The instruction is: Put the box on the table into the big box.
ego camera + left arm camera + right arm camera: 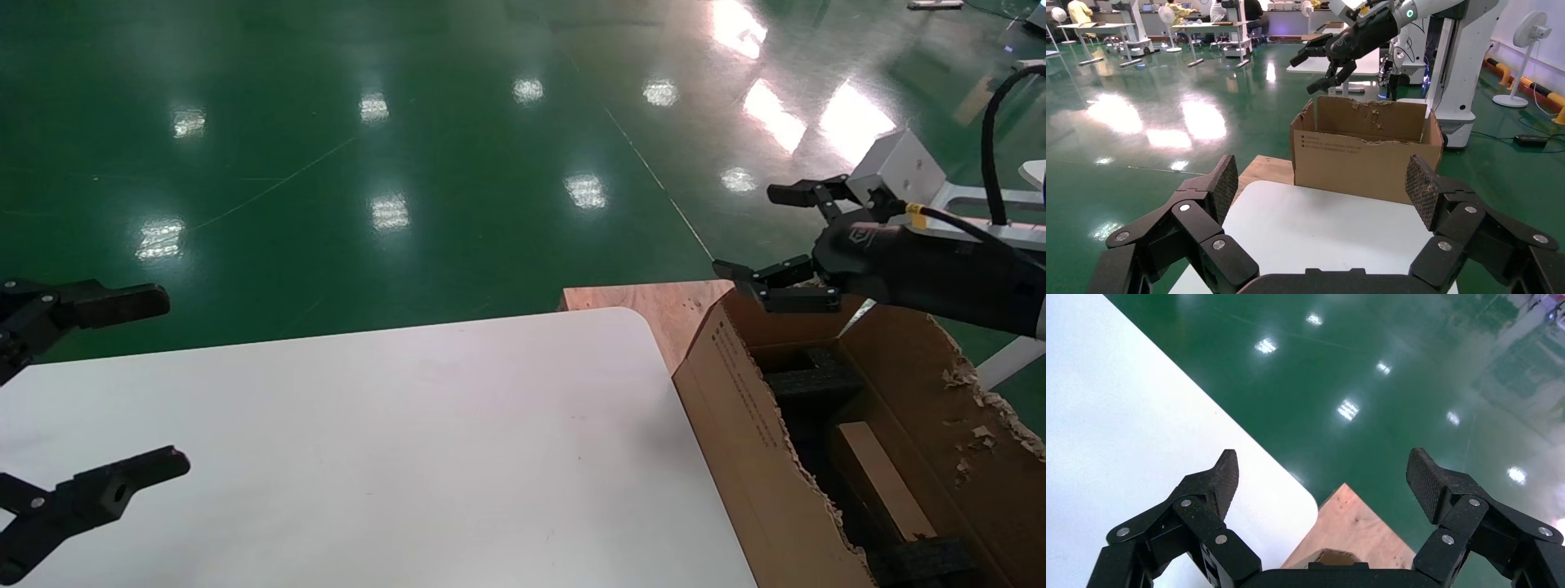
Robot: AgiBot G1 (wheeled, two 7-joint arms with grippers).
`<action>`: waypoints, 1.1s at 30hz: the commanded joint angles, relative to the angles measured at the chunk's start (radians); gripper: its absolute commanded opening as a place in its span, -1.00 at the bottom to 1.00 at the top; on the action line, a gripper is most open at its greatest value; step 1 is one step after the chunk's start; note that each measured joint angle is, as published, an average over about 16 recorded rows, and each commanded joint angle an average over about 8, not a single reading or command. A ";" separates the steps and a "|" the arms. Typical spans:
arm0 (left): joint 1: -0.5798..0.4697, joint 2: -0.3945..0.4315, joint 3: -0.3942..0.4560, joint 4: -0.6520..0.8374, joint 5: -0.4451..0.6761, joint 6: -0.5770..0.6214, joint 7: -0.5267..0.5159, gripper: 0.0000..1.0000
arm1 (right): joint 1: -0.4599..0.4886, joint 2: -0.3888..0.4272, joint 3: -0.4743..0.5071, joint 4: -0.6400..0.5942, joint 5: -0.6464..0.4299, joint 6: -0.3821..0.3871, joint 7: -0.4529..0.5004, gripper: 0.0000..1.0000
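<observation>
I judge the job nearly done: the box (884,479) lies inside the big box (739,425) off the table's (392,433) right edge, my right gripper (772,241) spread empty above it, left gripper (122,388) wide open at the left edge.

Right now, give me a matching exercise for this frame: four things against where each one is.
Things:
1. right end effector
2. left end effector
3. box
4. plywood board

Places:
A. inside the big box, among black foam
B. at the table's left edge, open
C. under the big box, beyond the table's far corner
D. above the big box's far end, open

Pairs: 1-D, 2-B, 3-A, 4-C
</observation>
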 commanded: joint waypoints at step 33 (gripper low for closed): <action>0.000 0.000 0.000 0.000 0.000 0.000 0.000 1.00 | -0.707 -0.244 0.947 -0.035 -0.114 -0.355 0.107 1.00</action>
